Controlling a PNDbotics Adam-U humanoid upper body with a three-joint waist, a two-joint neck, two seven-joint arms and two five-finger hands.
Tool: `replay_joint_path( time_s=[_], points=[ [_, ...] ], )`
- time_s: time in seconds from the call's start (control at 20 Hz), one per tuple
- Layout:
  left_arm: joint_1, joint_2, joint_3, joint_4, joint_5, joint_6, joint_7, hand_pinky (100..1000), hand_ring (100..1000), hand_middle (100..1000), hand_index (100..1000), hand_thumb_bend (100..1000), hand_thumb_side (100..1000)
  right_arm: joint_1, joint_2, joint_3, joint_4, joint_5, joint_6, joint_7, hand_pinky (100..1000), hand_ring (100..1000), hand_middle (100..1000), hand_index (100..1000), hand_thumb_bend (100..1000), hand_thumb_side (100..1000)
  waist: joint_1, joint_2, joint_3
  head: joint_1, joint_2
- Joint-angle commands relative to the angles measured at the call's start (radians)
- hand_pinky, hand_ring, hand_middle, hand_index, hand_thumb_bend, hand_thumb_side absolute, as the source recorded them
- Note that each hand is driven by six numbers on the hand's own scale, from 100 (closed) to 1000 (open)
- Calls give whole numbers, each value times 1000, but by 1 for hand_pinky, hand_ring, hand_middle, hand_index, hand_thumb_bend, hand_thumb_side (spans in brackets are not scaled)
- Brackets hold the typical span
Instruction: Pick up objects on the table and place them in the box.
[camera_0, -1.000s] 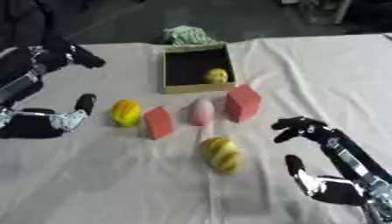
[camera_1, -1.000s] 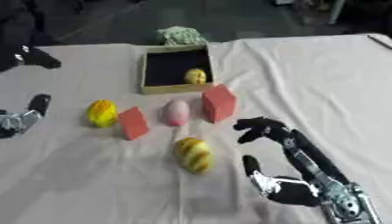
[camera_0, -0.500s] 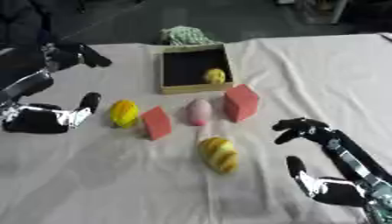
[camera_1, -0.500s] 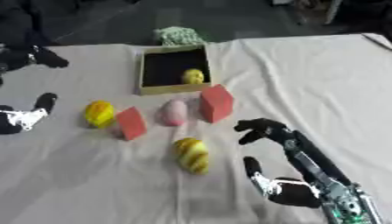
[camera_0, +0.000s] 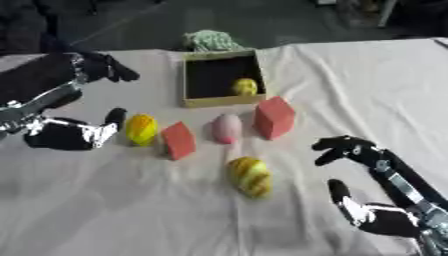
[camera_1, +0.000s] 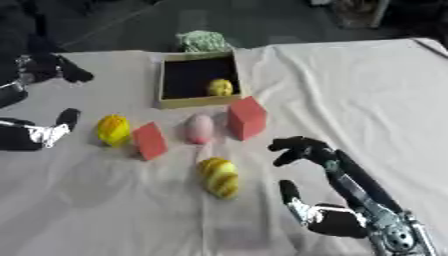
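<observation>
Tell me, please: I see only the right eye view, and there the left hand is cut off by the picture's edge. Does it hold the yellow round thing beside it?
Observer: No. The left eye view shows more of the left hand. Its palm lies left of the yellow round thing and holds nothing.
Operator: And its fingers, where do they go?
Observer: In that view they run unbroken from the palm toward the right. The curled tips end left of the box.
</observation>
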Motion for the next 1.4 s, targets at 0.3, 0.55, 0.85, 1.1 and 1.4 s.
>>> replay_joint_path(
  time_s=[0.3,0.55,0.85,1.1,1.4],
  points=[
    [-60,-82,-23,198,-113,-43,-22,796,735,752,886,100,262,-5,-12,1,-11,-9,-3,5,689,681,787,913,100,423,-4,-14,-2,2,-10],
    [-91,-143,-25,329,-177,-73,-2,797,738,756,886,100,263,-5,-10,2,-11,-11,-4,7,689,681,787,913,100,423,-7,-15,-4,3,-9],
    [-125,-203,-21,454,-233,-106,14,799,741,758,890,100,266,-5,-7,3,-10,-14,-4,9,689,681,788,913,100,424,-9,-14,-6,6,-6],
    [-146,-241,-17,521,-269,-122,3,805,749,766,897,100,270,-6,-6,4,-9,-17,-4,12,689,681,788,913,100,424,-11,-14,-8,8,-5],
    [-167,-270,-13,576,-319,-135,-30,812,761,784,908,100,280,-8,-4,5,-9,-20,-4,14,689,682,788,913,100,424,-13,-14,-11,11,-4]
  ],
)
